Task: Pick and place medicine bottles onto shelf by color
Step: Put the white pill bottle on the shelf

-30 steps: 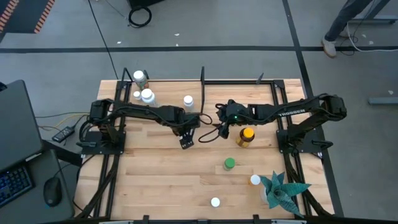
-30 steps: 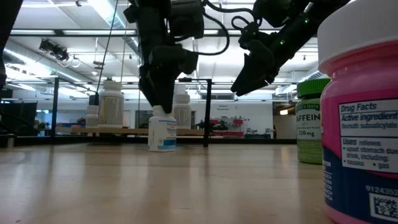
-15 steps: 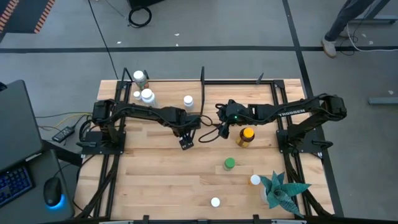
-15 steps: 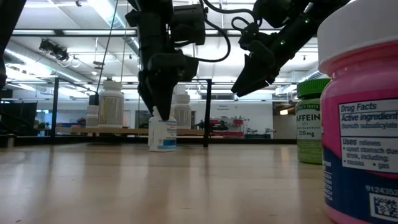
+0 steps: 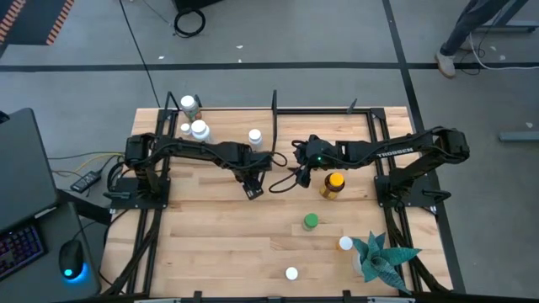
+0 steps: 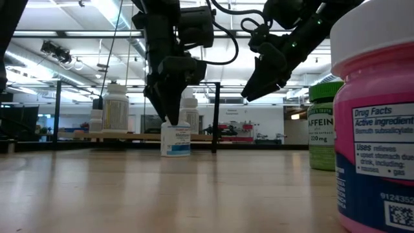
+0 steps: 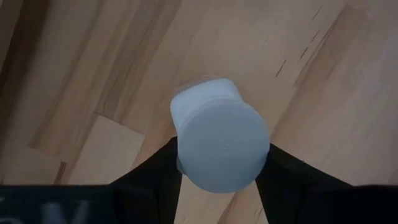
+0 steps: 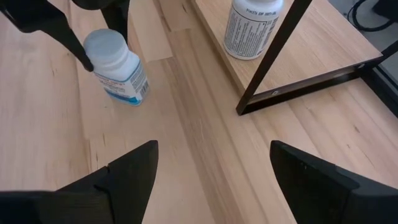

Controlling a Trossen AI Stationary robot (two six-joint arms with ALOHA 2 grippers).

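A small white medicine bottle (image 6: 175, 140) with a white cap (image 7: 222, 146) stands mid-table, also in the right wrist view (image 8: 118, 65). My left gripper (image 5: 251, 189) is directly above it, shut on it. My right gripper (image 5: 303, 177) hovers open just to its right, above the table, beside the amber bottle with a yellow cap (image 5: 333, 185). The shelf (image 8: 298, 50) runs along the far edge; several white bottles (image 5: 200, 130) stand on it. A green-capped bottle (image 5: 311, 221) stands on the table nearer the front. My left gripper pinches the bottle's white cap (image 7: 186, 155) between its two fingers (image 7: 152, 180), one on each side. It comes from above, pointing down. The bottle stands roughly upright below the fingers; its base is still on the table.
A pink bottle (image 6: 378, 129) stands close to the low camera at the near edge. Two white-capped bottles (image 5: 345, 243) (image 5: 291, 273) and a teal spiky plant (image 5: 383, 257) sit near the front right. Black shelf posts (image 5: 274, 105) rise at the far edge.
My left gripper has come down over the white bottle's cap and taken hold of it. The bottle has shifted a little toward the table's right. My right arm has kept still.
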